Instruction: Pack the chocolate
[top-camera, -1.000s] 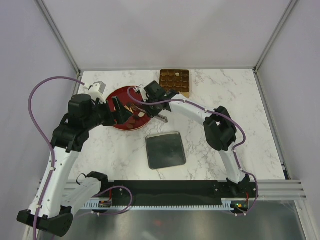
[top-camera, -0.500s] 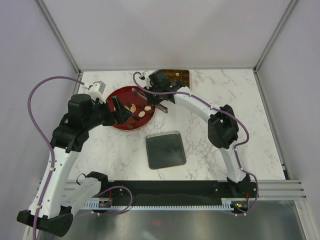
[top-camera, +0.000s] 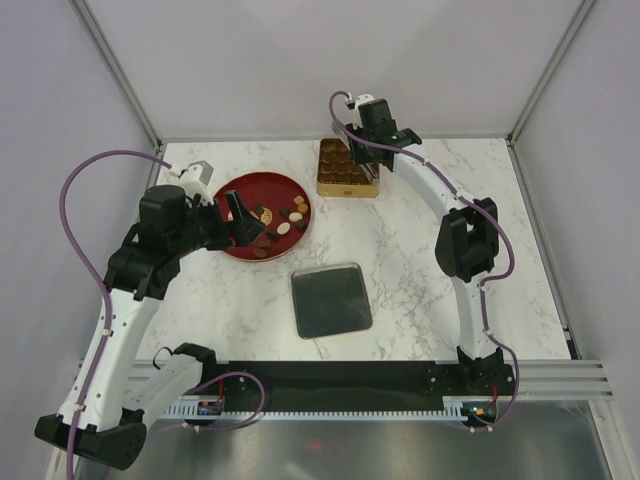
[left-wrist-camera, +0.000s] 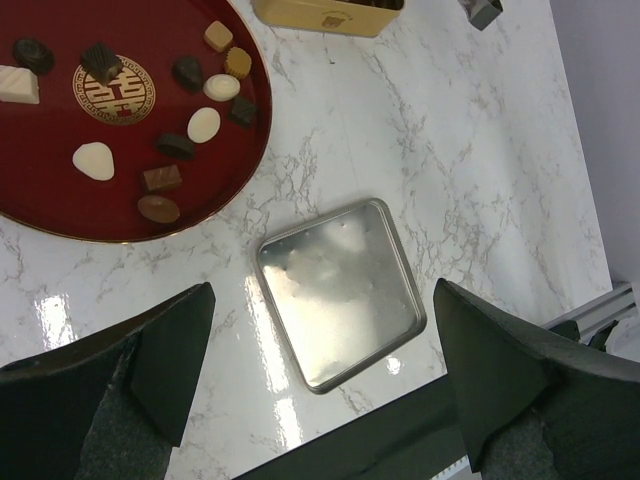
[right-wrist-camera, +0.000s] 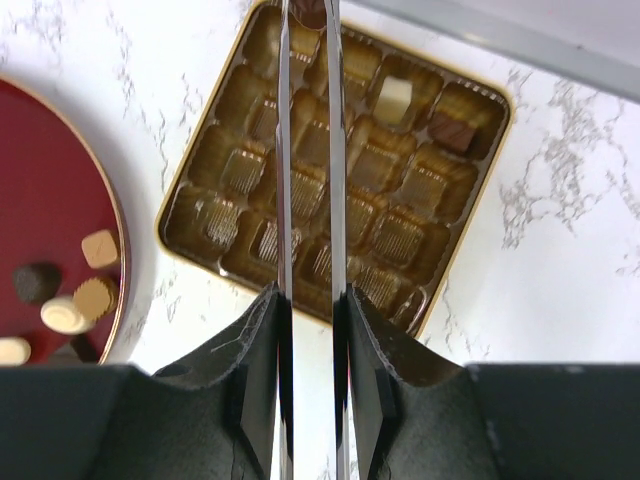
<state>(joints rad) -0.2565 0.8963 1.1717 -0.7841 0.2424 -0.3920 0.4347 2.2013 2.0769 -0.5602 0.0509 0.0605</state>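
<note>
My right claw (right-wrist-camera: 306, 30), blades nearly together, pinches what looks like a dark piece (right-wrist-camera: 306, 8) directly over the gold tray (right-wrist-camera: 400, 240), with bare cells under its tips. Most of the rest of the chocolate (left-wrist-camera: 204, 124) sits in the red dish (left-wrist-camera: 60, 200), just ahead of my spread left claw (left-wrist-camera: 320, 380).

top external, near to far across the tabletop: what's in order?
Square metal lid → red dish with loose chocolates → gold tray. The left gripper sits over the dish, so it is left out.
</note>
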